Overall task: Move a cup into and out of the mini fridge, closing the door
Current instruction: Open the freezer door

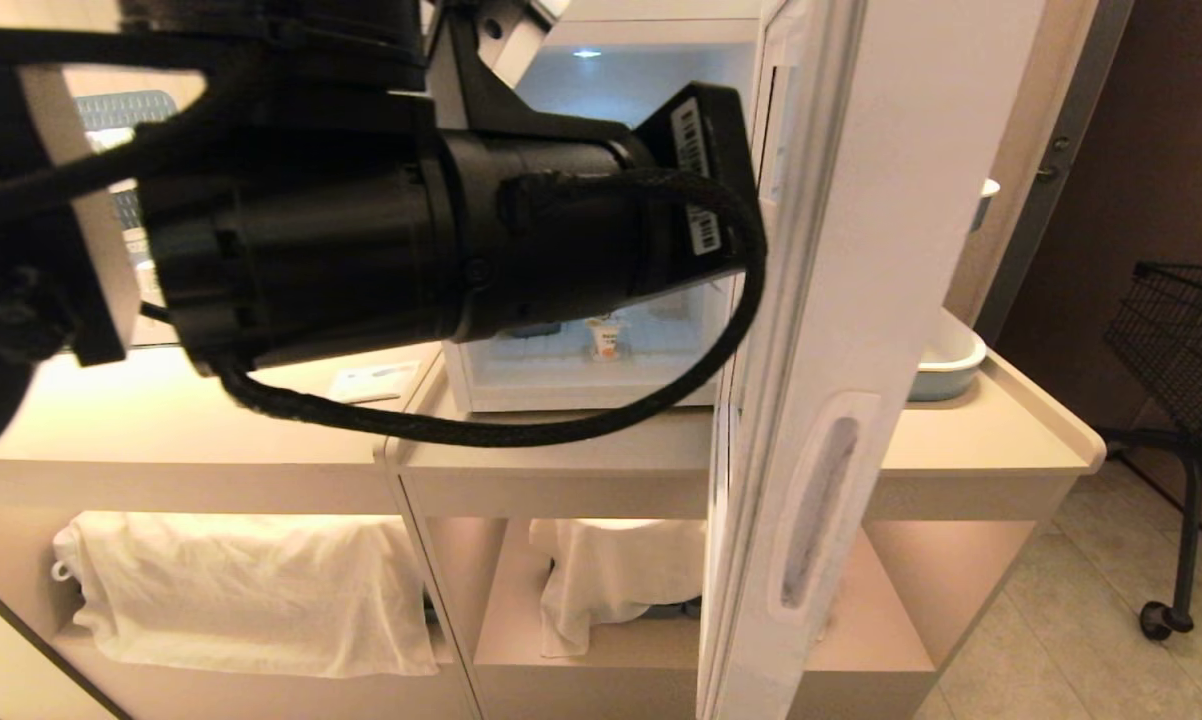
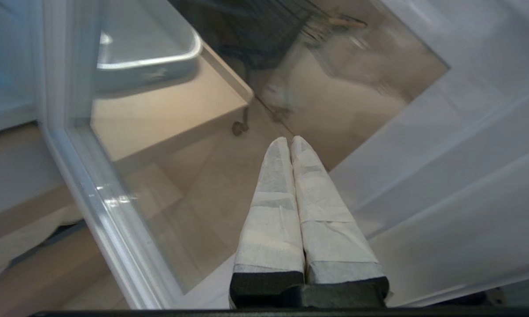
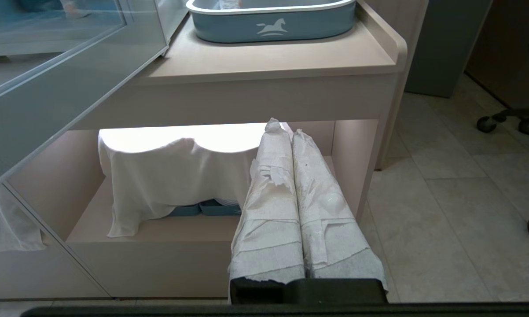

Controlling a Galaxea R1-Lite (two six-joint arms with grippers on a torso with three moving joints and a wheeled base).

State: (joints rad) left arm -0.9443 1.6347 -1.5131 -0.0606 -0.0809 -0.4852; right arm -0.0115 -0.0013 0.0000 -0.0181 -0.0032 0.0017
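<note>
Your left arm point(image 1: 361, 240) is lifted up high, right in front of your head camera. It is big and black, and a thick black cable loops under it. It reaches across toward your right side. Your left gripper point(image 2: 290, 143) is closed, its two white-wrapped fingers point(image 2: 273, 211) pressed together and holding nothing. Your right gripper point(image 3: 284, 127) hangs low, pointing forward, almost level, its wrapped fingers point(image 3: 317, 207) closed and empty too.

The white mini fridge point(image 1: 581, 385) stands lit, its door point(image 1: 841, 330) swung open; the orange-labelled cup point(image 1: 607, 338) sits upright inside.
</note>
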